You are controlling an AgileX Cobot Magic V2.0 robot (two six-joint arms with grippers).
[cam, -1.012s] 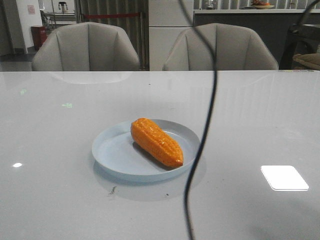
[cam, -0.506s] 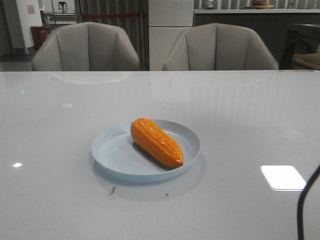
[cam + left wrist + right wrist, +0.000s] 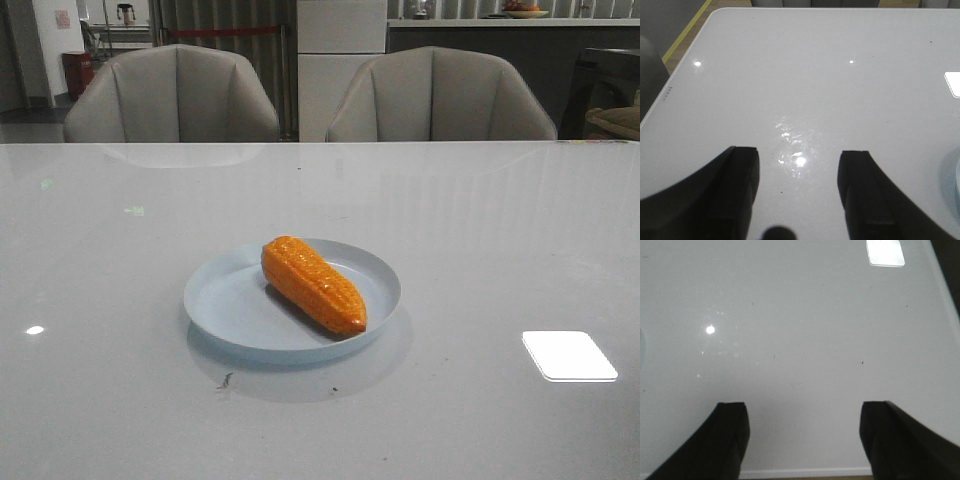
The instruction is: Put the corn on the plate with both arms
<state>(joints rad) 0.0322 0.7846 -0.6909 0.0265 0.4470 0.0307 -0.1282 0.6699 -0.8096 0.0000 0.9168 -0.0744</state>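
Note:
The orange corn lies slantwise on the pale blue plate in the middle of the table in the front view. Neither arm shows in the front view. In the left wrist view my left gripper is open and empty over bare table, and a sliver of the plate's rim shows at the frame's edge. In the right wrist view my right gripper is open and empty over bare table near a table edge, with a sliver of the plate at the frame's side.
Two grey chairs stand behind the table's far edge. A flat white square lies on the table to the right of the plate. The table's corner and a yellow floor line show in the left wrist view.
A black cable that hung across the front view swung off to the right and has left the view. The corn and plate have not moved.

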